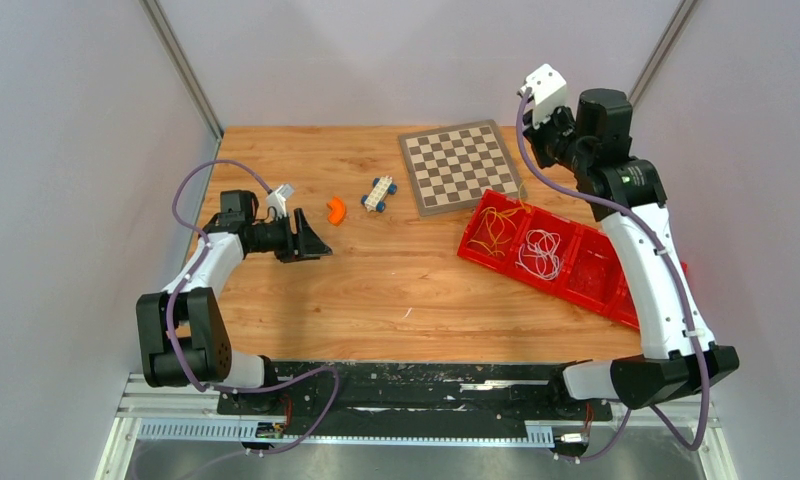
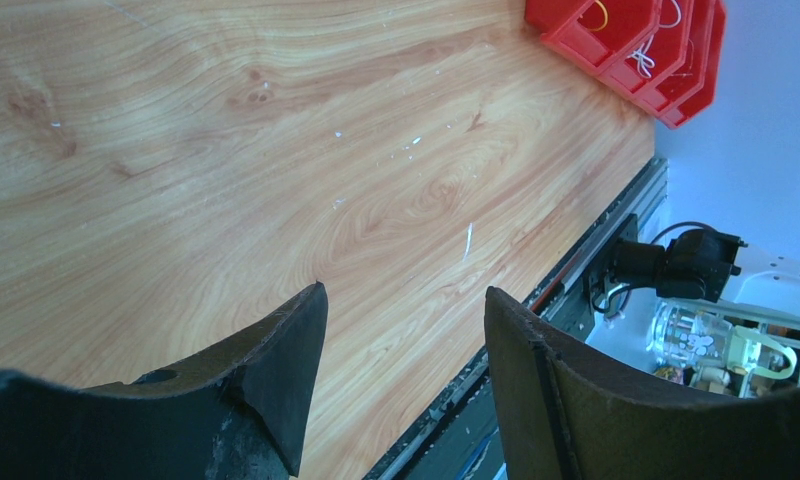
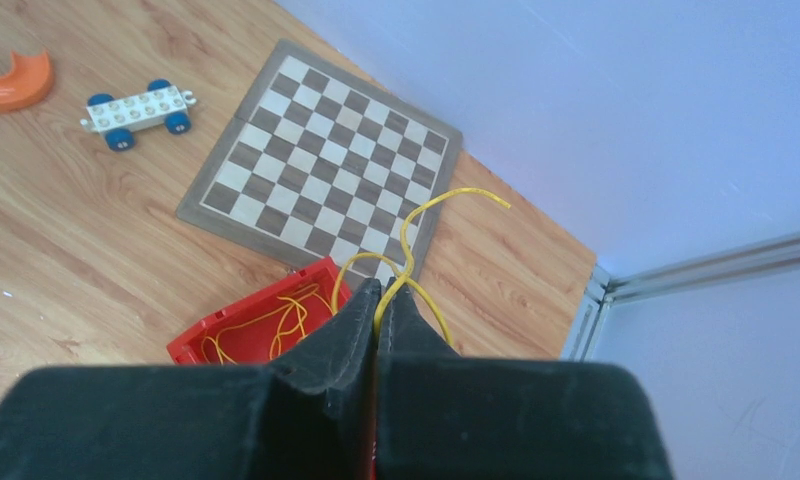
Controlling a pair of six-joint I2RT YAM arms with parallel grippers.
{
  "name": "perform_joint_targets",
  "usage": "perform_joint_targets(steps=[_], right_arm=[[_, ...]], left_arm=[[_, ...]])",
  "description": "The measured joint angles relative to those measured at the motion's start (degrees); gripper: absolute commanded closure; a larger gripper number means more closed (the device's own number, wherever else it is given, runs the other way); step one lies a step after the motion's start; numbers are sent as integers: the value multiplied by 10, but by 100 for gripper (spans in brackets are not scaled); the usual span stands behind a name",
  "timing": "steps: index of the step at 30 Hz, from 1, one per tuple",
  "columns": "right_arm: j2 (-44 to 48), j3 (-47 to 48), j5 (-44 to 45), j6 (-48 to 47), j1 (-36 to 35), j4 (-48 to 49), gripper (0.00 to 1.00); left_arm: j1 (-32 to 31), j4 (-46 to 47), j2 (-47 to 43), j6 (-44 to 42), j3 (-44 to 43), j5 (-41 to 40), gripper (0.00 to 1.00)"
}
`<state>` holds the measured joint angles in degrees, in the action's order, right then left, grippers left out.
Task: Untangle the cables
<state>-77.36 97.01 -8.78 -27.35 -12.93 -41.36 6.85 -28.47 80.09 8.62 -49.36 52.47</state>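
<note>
The cables lie in a red tray (image 1: 576, 275) at the right: a yellow bunch (image 1: 493, 232) in its left compartment and white ones (image 1: 541, 252) in the middle one. My right gripper (image 1: 548, 132) hangs high over the tray's far end. In the right wrist view it (image 3: 381, 290) is shut on one yellow cable (image 3: 416, 235), which loops up past the fingertips above the tray (image 3: 226, 335). More yellow cable (image 3: 276, 320) stays in the tray below. My left gripper (image 1: 316, 238) is open over bare wood at the left, with nothing between its fingers (image 2: 406, 290).
A chessboard (image 1: 461, 167) lies at the back, touching the tray's far corner. A white toy car with blue wheels (image 1: 379, 192) and an orange curved piece (image 1: 336, 209) sit left of it. The table's near metal edge (image 2: 576, 270) shows beyond the left fingers.
</note>
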Motion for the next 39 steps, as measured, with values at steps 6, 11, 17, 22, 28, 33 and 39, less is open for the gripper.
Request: perform_joint_targets(steps=[6, 11, 17, 22, 28, 33, 39], right_arm=[[-6, -75, 19, -5, 6, 1, 100], [-12, -150, 24, -4, 7, 12, 100], [-32, -161, 46, -12, 7, 33, 100], [-36, -155, 88, -46, 7, 70, 100], [-57, -126, 117, -80, 12, 117, 100], [-56, -161, 97, -75, 9, 133, 100], [-70, -257, 25, -25, -9, 103, 100]], left_arm=[[0, 0, 4, 0, -3, 1, 33], [0, -1, 4, -1, -3, 2, 33], [0, -9, 4, -8, -3, 1, 33], [0, -11, 4, -11, -3, 1, 33], [0, -10, 4, -10, -3, 0, 34], [0, -9, 4, -10, -3, -1, 34], [0, -10, 4, -10, -3, -1, 34]])
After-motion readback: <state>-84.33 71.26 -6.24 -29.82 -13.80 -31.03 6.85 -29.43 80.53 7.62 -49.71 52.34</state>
